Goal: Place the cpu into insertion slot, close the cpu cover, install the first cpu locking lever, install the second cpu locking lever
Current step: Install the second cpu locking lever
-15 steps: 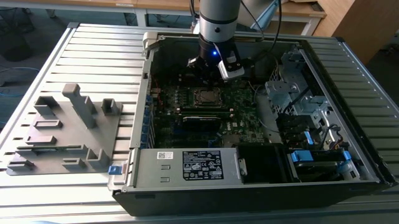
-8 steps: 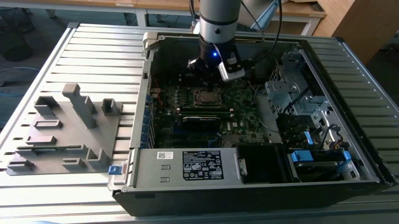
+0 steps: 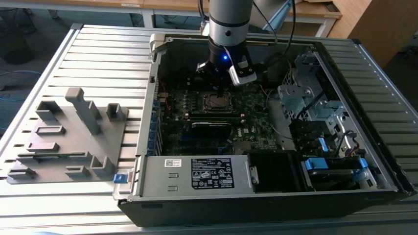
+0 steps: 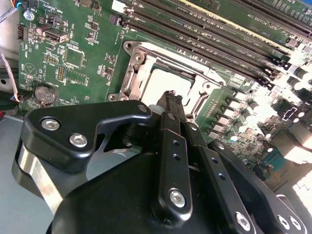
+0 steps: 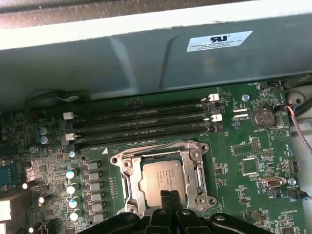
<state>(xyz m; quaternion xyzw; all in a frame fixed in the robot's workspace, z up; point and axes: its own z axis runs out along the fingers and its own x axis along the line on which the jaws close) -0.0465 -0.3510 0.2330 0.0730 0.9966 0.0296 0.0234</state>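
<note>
Cpu, the small flat silver-grey square chip [image 5: 163, 178], lies seated in the silver-rimmed square insertion slot [image 5: 126, 183] at lower centre of the first wrist view, my black gripper [image 5: 169, 197] pinched closed, grasping nothing, fingertips just above its near edge.
</note>
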